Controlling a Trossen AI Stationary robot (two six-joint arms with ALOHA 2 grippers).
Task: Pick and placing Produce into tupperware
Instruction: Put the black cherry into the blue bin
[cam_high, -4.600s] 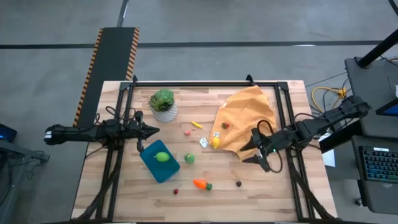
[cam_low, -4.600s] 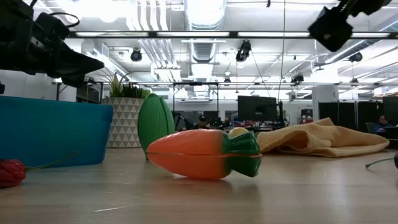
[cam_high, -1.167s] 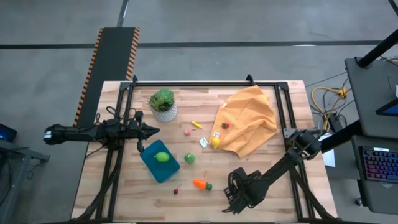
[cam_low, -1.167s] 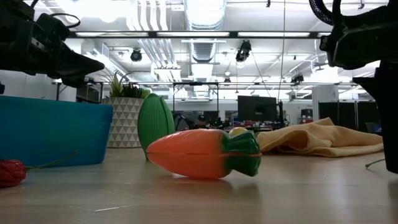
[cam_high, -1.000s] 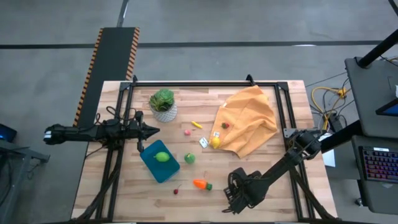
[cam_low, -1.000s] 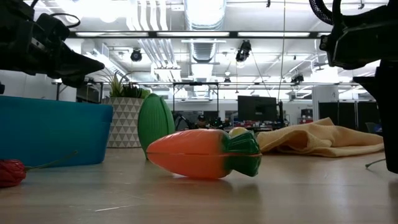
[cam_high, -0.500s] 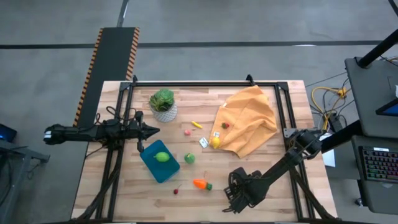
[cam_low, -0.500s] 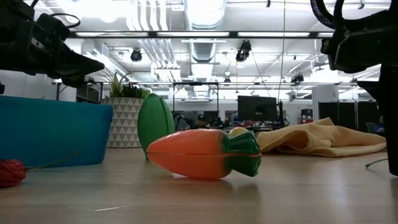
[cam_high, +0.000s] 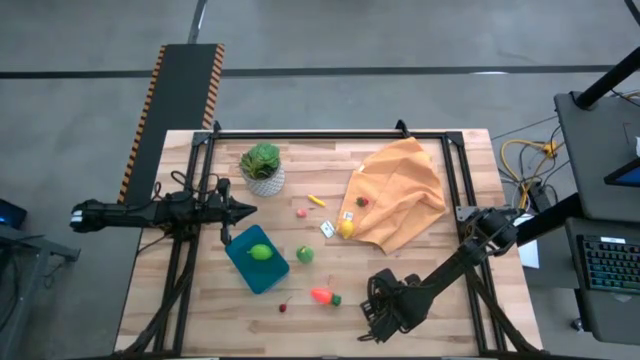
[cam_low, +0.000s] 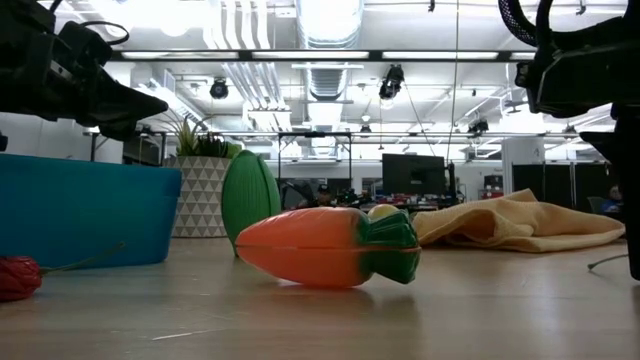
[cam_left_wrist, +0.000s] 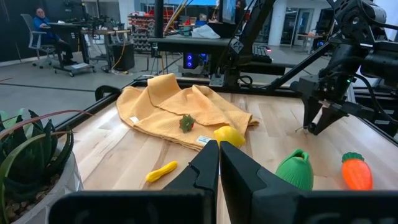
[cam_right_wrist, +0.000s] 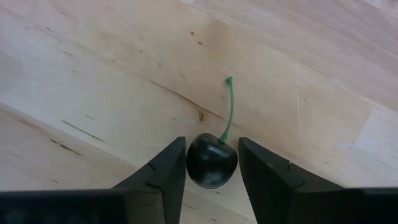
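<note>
A dark cherry (cam_right_wrist: 211, 160) with a green stem (cam_right_wrist: 229, 109) lies on the wood near the table's front right, between the fingers of my right gripper (cam_right_wrist: 212, 167), which points down at it (cam_high: 382, 305). The teal tupperware (cam_high: 275, 274) stands left of centre with a lime (cam_high: 260, 252) inside. An orange carrot (cam_high: 324, 296), a green fruit (cam_high: 304, 254), a red cherry (cam_high: 283, 307) and a lemon (cam_high: 346, 229) lie loose on the table. My left gripper (cam_left_wrist: 219, 163) waits shut and level, by the tupperware's far-left corner. My right gripper has the dark cherry's round body (cam_right_wrist: 194, 167) between its two fingers, one on either side, coming from above and pointing down. The cherry sits on the table, and its stem points away from the fingers along the wood.
An orange cloth (cam_high: 400, 190) with a small strawberry (cam_high: 362, 201) on it covers the far right. A potted plant (cam_high: 262, 167) stands far left of centre. A small red piece (cam_high: 301, 212) and a yellow piece (cam_high: 316, 200) lie mid-table. A black frame rail (cam_high: 330, 133) runs along the far edge.
In the low view, the one finger of my right gripper that shows has drawn a little sideways, away from the carrot. The arm itself has stayed over the same spot near the front right.
</note>
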